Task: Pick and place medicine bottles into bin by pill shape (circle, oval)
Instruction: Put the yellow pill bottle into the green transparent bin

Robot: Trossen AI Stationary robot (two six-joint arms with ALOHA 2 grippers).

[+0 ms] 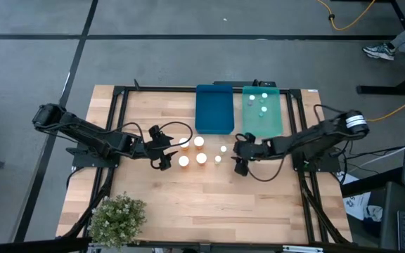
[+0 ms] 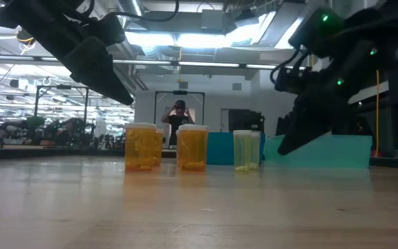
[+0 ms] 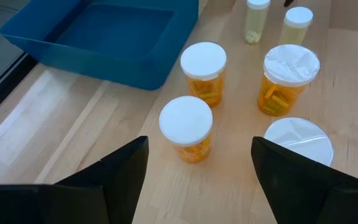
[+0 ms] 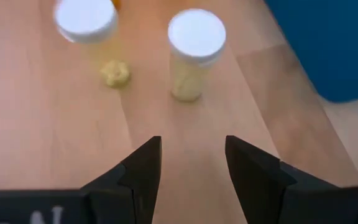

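Observation:
Four amber bottles with white caps (image 1: 192, 151) stand upright in a cluster mid-table; in the left wrist view the nearest amber bottle (image 3: 186, 127) is just ahead of my fingers. Two pale bottles (image 1: 221, 154) stand to their right, and the nearer pale bottle (image 4: 194, 53) shows in the right wrist view. Three more pale bottles (image 1: 259, 100) lie in the teal bin (image 1: 273, 123). No bottle shows in the blue bin (image 1: 214, 109). My left gripper (image 1: 167, 149) is open, left of the amber bottles. My right gripper (image 1: 236, 155) is open, right of the pale bottles.
A potted plant (image 1: 118, 219) stands at the table's near left corner. The two bins sit side by side at the far edge. A person (image 2: 179, 117) stands in the room beyond the table in the low view.

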